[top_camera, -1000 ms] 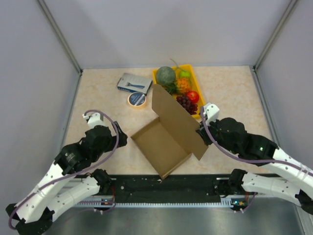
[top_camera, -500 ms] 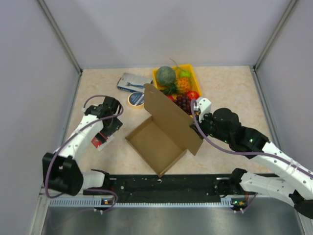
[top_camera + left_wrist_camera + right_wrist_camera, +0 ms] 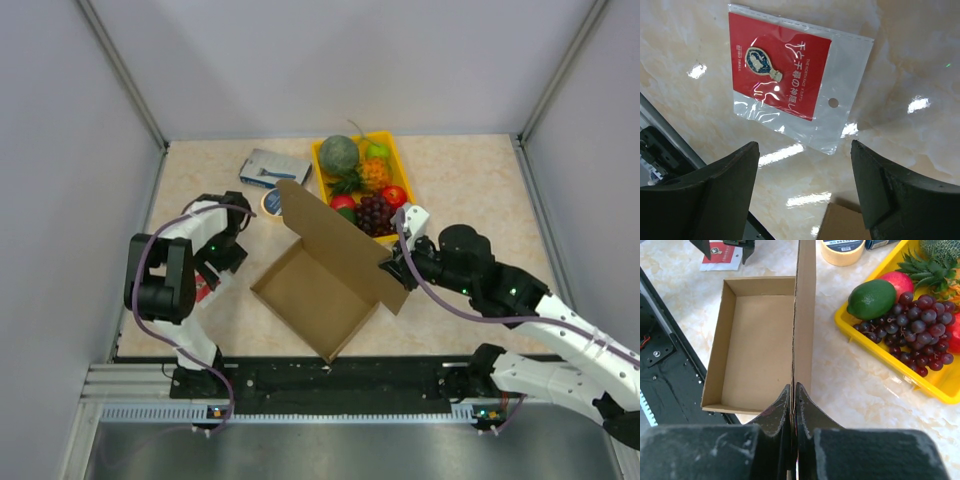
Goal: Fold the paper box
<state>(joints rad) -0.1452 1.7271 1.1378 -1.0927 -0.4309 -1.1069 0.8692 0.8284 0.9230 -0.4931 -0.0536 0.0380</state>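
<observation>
— Marbled tabletop (image 3: 470,170): where's the paper box (image 3: 315,290)?
— Centre, its upright lid pinched edge-on by the right gripper (image 3: 793,390). The left gripper (image 3: 804,146) gapes above one red packet (image 3: 780,80).
— Counts?
— One box, one fruit tray (image 3: 890,369).

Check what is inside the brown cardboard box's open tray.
Only bare floor shows inside the brown cardboard box; nothing lies in it. Its raised lid, pinched by the right gripper, hides the hinge-side strip from above.

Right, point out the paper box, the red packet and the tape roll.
paper box (image 3: 312,297), top view, on its inner floor.
red packet (image 3: 780,70), left wrist view, on the red card.
tape roll (image 3: 842,252), right wrist view, on its outer wall.
</observation>
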